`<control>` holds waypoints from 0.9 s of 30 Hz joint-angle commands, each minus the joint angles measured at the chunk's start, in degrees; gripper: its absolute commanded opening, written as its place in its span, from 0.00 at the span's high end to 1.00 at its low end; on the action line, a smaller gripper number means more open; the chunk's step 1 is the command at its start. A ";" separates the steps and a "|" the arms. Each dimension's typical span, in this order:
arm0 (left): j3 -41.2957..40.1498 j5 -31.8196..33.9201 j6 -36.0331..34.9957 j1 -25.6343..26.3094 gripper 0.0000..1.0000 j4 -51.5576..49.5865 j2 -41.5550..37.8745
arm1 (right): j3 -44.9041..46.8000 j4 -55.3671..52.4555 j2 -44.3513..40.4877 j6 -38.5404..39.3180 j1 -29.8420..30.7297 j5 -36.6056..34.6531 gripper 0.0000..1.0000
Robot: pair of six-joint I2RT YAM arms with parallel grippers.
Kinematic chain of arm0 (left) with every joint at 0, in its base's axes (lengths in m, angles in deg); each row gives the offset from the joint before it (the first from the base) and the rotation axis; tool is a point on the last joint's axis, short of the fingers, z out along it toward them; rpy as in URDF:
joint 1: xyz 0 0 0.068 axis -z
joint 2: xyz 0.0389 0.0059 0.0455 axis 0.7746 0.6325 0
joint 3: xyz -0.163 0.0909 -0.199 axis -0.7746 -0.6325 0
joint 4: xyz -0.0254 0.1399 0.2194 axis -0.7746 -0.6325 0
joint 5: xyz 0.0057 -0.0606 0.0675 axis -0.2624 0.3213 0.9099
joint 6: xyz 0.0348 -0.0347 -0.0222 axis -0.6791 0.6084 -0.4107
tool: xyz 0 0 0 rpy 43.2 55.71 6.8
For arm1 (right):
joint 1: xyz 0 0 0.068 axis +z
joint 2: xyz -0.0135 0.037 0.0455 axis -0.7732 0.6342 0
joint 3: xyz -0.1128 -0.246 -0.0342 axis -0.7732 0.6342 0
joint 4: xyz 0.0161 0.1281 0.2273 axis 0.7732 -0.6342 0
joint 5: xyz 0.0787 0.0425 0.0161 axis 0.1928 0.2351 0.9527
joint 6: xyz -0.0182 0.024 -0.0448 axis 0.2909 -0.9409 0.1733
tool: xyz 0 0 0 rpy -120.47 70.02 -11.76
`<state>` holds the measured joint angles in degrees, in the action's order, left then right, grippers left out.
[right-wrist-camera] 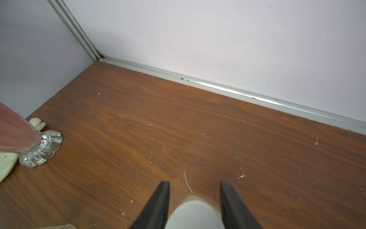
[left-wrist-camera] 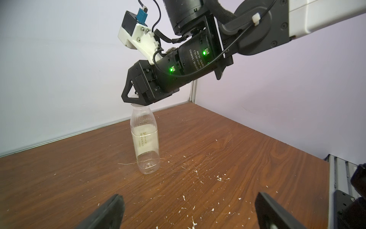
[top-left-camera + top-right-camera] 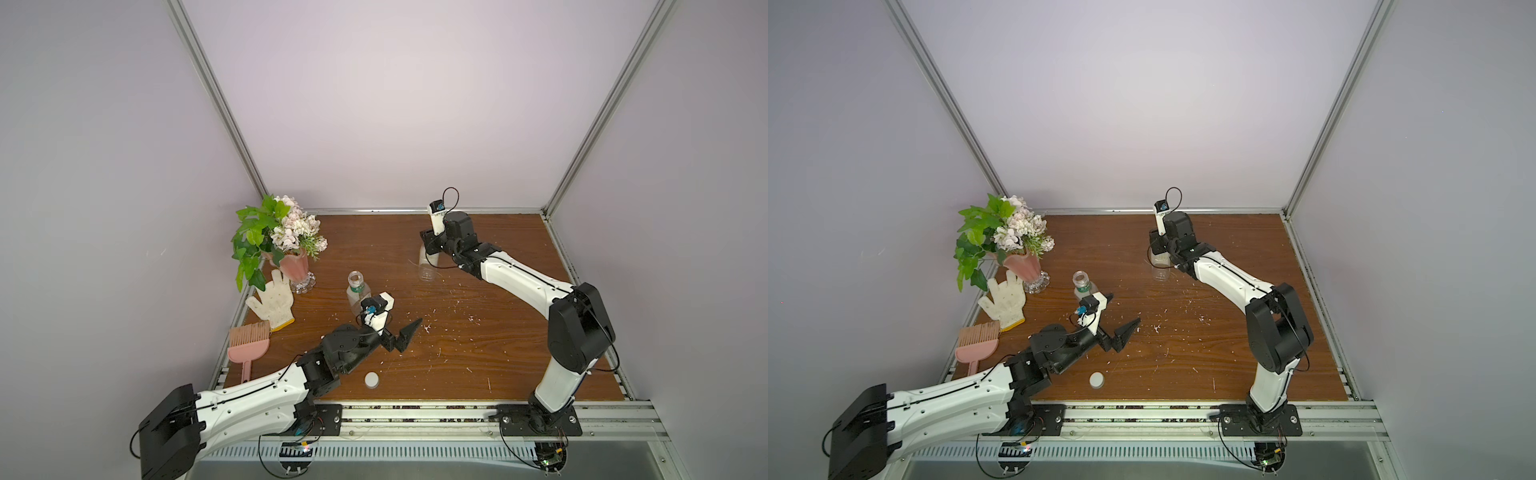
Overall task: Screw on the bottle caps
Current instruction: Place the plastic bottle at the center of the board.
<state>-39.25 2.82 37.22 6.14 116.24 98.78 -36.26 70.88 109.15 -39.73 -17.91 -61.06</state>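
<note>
My right gripper [image 2: 134, 100] pinches a white cap [image 1: 193, 214], seated, I think, on the plain bottle [image 2: 145, 138] beneath its jaws. My left gripper [image 3: 1119, 312] stands spread, empty; green-ringed bottle [image 3: 356, 291] just outside its jaws, second cap [image 3: 371, 380] behind them.

White cap [image 3: 371, 380]; green-ringed clear bottle [image 3: 354, 293]; pink vase [image 3: 295, 266]; brown woodgrain table [image 3: 478, 353].

The black wrist motor [image 2: 195, 61] on the right arm reads "DAMIAO", with what looks like "2EC V1.1" and "DC24V" beside it. Print on the clear bottle [image 2: 145, 138] is too small to read.
</note>
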 commanded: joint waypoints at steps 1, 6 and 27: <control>-0.21 1.96 -0.60 -0.61 0.00 2.02 -0.05 | 1.06 3.35 -1.61 1.39 -0.19 1.91 0.83; -0.27 2.94 -0.63 -0.61 0.00 2.07 0.14 | 2.56 4.29 -2.68 2.33 -0.17 2.72 0.69; 0.01 2.05 -0.57 -0.57 0.00 1.10 -0.47 | 0.83 0.78 -4.28 3.60 0.05 2.59 0.28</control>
<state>-39.29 5.03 37.04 6.14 117.07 99.00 -33.86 71.97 108.34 -36.83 -18.00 -59.24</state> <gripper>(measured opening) 0.998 0.713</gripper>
